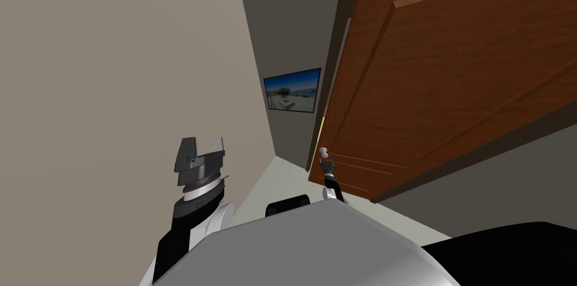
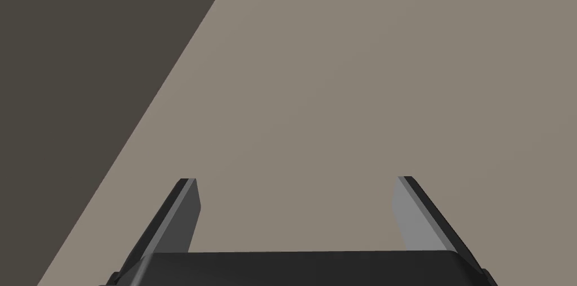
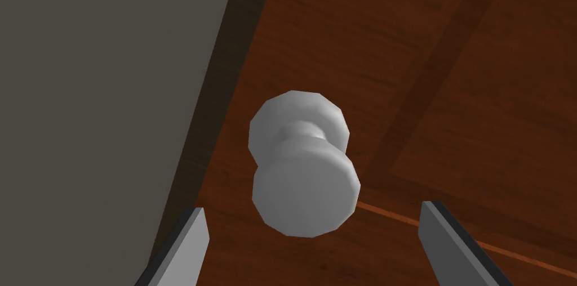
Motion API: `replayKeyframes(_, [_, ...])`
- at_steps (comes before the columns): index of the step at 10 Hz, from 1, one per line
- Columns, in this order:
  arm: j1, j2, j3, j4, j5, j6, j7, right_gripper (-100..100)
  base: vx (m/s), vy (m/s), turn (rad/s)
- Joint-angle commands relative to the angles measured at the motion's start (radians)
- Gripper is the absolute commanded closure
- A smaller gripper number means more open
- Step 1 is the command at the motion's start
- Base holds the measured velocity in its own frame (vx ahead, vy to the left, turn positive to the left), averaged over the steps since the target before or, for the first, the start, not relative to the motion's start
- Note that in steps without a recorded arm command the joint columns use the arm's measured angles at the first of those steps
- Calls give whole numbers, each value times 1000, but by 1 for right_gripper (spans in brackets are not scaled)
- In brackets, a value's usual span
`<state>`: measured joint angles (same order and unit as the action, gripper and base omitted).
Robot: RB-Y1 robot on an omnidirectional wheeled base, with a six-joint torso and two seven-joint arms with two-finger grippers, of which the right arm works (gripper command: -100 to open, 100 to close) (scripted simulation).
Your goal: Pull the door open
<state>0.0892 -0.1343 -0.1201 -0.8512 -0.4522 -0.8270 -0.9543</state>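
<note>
Item: door (image 1: 451,74), brown wood, panelled, to my right front; a dark jamb runs along its knob-side edge, and whether the door sits shut in it or slightly ajar cannot be told. Fitting: knob (image 3: 304,187), pale grey, round, on a short neck, set near that edge of the door. Right gripper (image 3: 314,209): fingers spread wide, one on each side of the knob, tips short of it and touching nothing; the knob sits roughly centred in the gap, a little nearer the jamb-side finger. Left gripper (image 1: 203,141): raised beside the beige wall (image 1: 112,74), fingers apart, holding nothing. Step in hand, by my reading: approach to the knob, grasp not yet made. Next move calls for: advancing the right hand until the fingers flank the knob's head, closing firmly, then drawing back along the door's swing.
</note>
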Motion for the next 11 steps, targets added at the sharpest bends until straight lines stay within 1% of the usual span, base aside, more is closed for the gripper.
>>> replayKeyframes(1, [-3, 11, -2, -7, -18, 7, -50, -100, -83, -13, 105])
replayKeyframes(2, [-3, 11, -2, -7, -18, 7, -57, -100, -61, -15, 37])
replayKeyframes(7, [-11, 45, -6, -26, -70, 25, -206, -100, -91, -10, 77])
replayKeyframes(11, [-16, 64, -8, -35, -98, 35, -285, -100, -87, -2, 51])
